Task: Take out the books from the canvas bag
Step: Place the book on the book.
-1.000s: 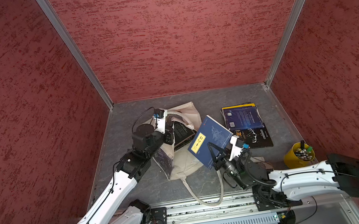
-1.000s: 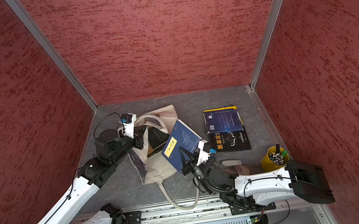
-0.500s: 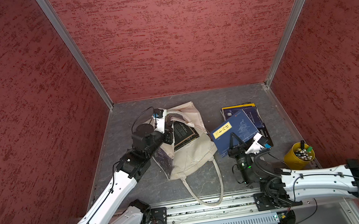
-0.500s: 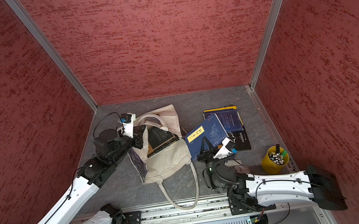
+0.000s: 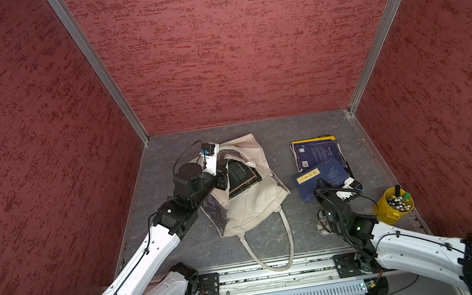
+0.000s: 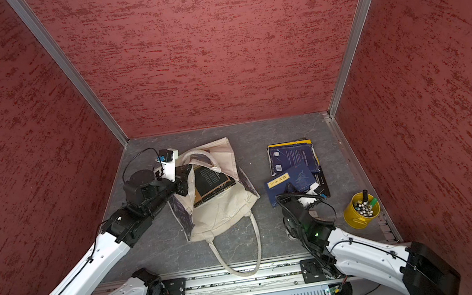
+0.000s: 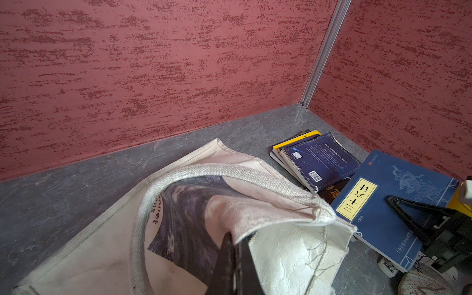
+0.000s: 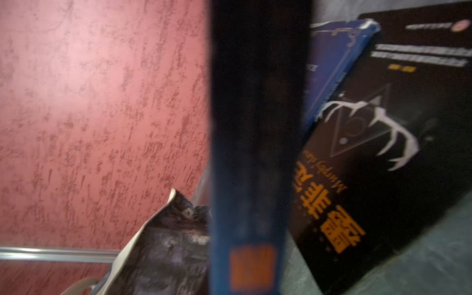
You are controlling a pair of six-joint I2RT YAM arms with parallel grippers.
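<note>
The grey stone-patterned tabletop (image 5: 169, 177) is found carrying all items. The cream canvas bag (image 5: 254, 212) is laid crumpled at its middle, with a dark painting print shown on its side; one loop handle (image 5: 277, 259) is stretched to the metal rail (image 5: 263, 277) at the near edge. The bag's fabric rim is pinched by the left end effector (image 7: 233, 251), whose fingers are clenched together on it, with the opening held up. Inside that opening a brown-and-black book (image 5: 240, 174) is seen, lying flat and not yet removed.

To the right of the bag, near it, the removed books (image 6: 293, 158) are gathered. A blue book with a yellow label (image 5: 321, 178) is grasped at its near edge by the right end effector (image 7: 398, 207), one finger laid over the cover; in the right wrist view the book is seen edge-on and blurred. It is tilted over the others, overlapping a black book with orange lettering (image 8: 370, 166) and the near edge of a dark blue paperback (image 5: 316, 152) titled "The Little Prince", back cover and barcode upward. Whether the held book rests on them cannot be told. Beneath the dark blue paperback a yellow book (image 7: 296, 140) is stacked, only its edge exposed.

A yellow pot (image 5: 391, 210) filled with pens (image 5: 396, 201) is stood near the right wall (image 5: 446, 123), just beside the right arm (image 5: 401, 244). A white patterned pouch (image 5: 322, 225) is partly hidden under that arm.
</note>
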